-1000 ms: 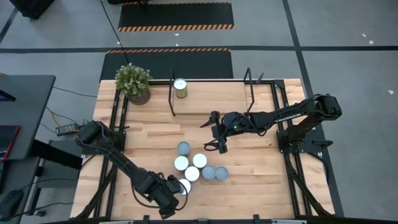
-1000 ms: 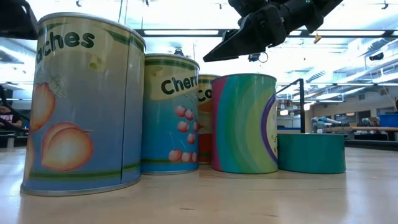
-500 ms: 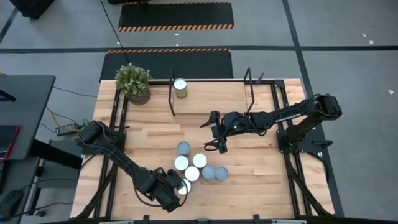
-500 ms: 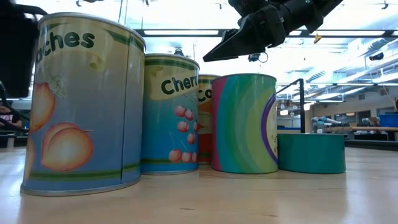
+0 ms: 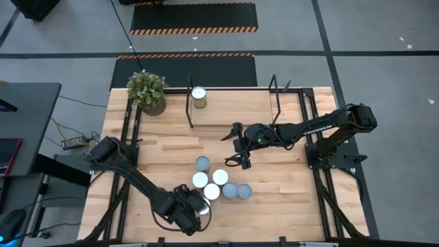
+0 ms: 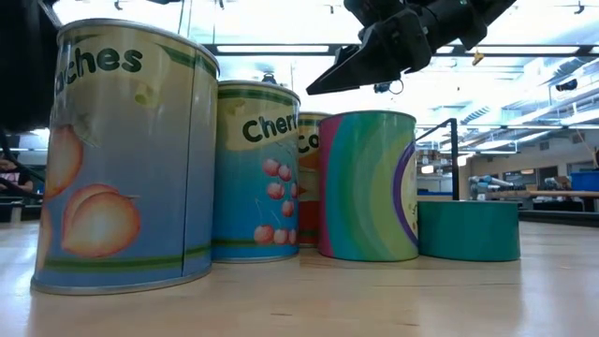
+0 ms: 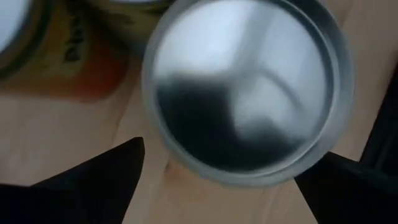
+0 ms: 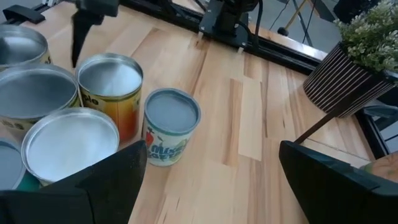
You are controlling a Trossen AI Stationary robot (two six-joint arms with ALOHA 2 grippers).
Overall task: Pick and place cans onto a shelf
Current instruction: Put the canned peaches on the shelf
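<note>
- The left gripper [image 5: 195, 208] hangs low over the near edge of the table [image 5: 171, 147], jaws spread wide around the peach can [image 6: 122, 159], the tin nearest the front of the cluster.
- In the left wrist view that can's silver lid [image 7: 245, 87] fills the gap between the two dark fingers [image 7: 93, 180], which stand clear on either side of it; whether they touch the wall cannot be told.
- Just beyond the left gripper stand the other loose cans [image 5: 218, 184], packed close: white lids beside it, two blue-grey lids to its right, one blue-grey lid farthest from it.
- Seen at table height, a cherry can [image 6: 255, 173] stands behind the peach can, then an orange-labelled tin, a striped can [image 6: 368, 185] and a short teal tin [image 6: 468, 230].
- The right gripper [image 5: 238, 146] hovers above the middle of the table, jaws wide and holding nothing.
- Below and ahead of it, the right wrist view shows the cluster, with a blue-grey-topped can [image 8: 171, 127] closest to its fingers [image 8: 93, 186].
- The shelf [image 5: 233, 96] lies past the right gripper, at the far edge of the table, with one can [image 5: 199, 97] already standing at its left end.
- A potted plant [image 5: 147, 91] sits beside the shelf, at the far left corner.
</note>
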